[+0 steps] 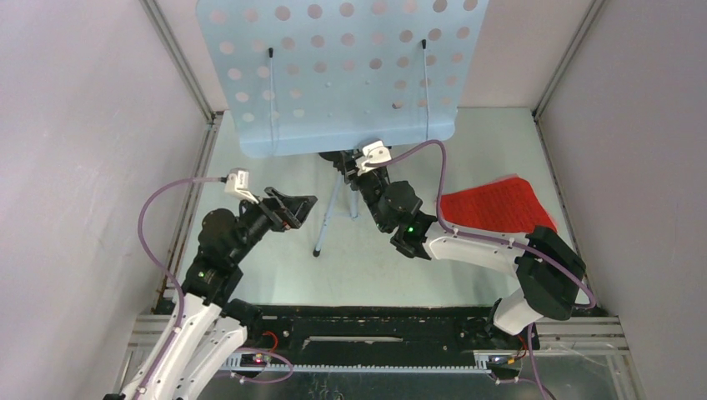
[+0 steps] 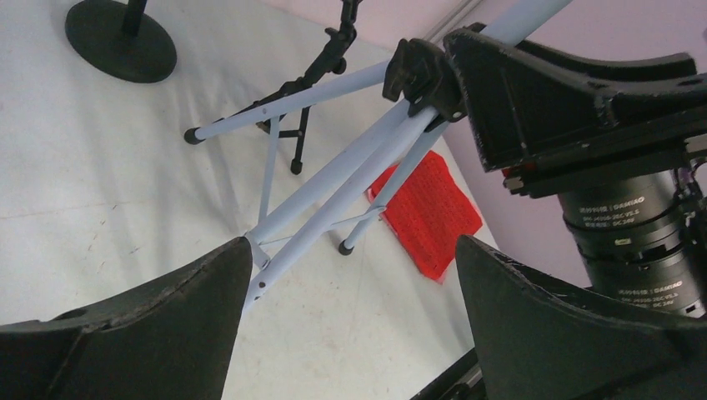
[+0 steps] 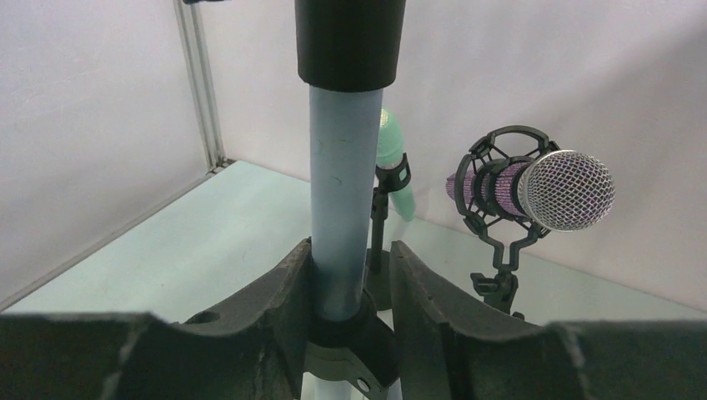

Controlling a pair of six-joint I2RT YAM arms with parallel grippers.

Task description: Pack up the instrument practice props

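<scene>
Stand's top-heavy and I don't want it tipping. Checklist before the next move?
1. Right gripper clamped on tripod pole: not ok, fingers straddle it, gap on one side.
2. Left gripper open: ok.
3. Tripod legs lined up ahead of left gripper: ok, untouched.
4. Perforated music desk mounted on the pole: ok.
5. Red cloth clear of tripod feet: ok, beside one foot, apart.
6. Purple microphone seated in black mount: ok. Mint microphone: ok, pole hides only part of it.
</scene>
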